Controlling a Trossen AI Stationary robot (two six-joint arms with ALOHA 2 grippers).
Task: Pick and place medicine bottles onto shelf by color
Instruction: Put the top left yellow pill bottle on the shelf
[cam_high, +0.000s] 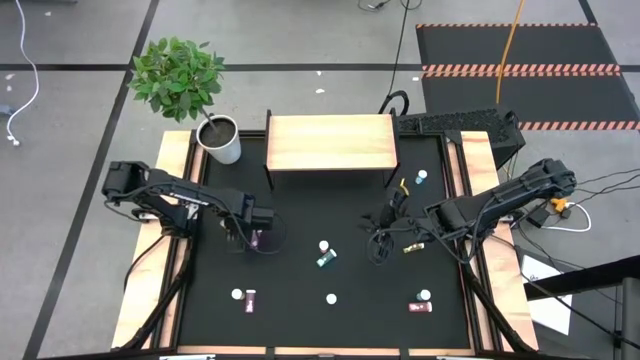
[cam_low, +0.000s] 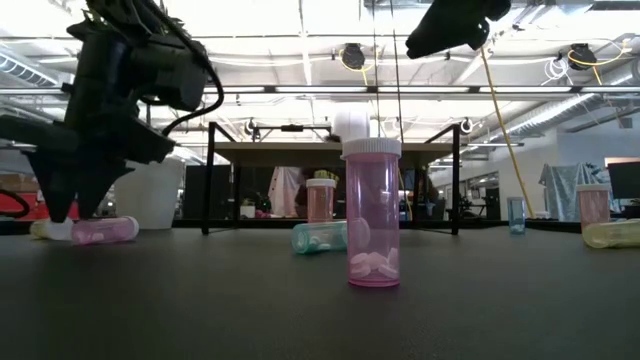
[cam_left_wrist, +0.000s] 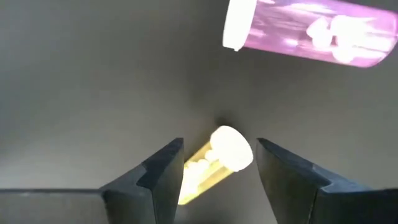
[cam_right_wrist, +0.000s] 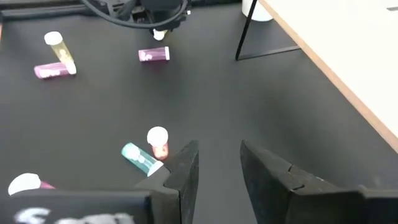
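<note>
Left gripper (cam_left_wrist: 217, 168): low over the black mat (cam_high: 300, 320), on the left side of the table in front of the shelf; fingers (cam_left_wrist: 158, 171) apart, one on each side of a yellow bottle, no clear contact with it.
Yellow bottle (cam_left_wrist: 214, 158): lying on its side between the left fingers, white cap pointing away from the wrist, pale tablets showing through the body.
Pink bottle at the left gripper (cam_left_wrist: 311, 34): lying on the mat just beyond the left fingertips, cap off to one side, not touched.
Right gripper (cam_right_wrist: 217, 165): raised over the right half of the mat, in front of the shelf's right end; fingers (cam_right_wrist: 183, 165) apart with nothing between them.
Teal bottle (cam_right_wrist: 140, 157): on its side beyond the right fingertips and to one side of them, an upright pink bottle (cam_right_wrist: 158, 142) just beside it.
Shelf (cam_high: 330, 142): light wooden top at the far edge of the mat, no bottles on it.
Other bottles: a pink one on its side (cam_high: 249, 299) and an upright one (cam_high: 236, 295) at the near left; one upright at the near middle (cam_high: 331, 298); a pink one on its side (cam_high: 420, 306) at the near right; a bluish one (cam_high: 421, 177) near the shelf's right end.
Plant pot (cam_high: 222, 140): white, beside the shelf's left end.
</note>
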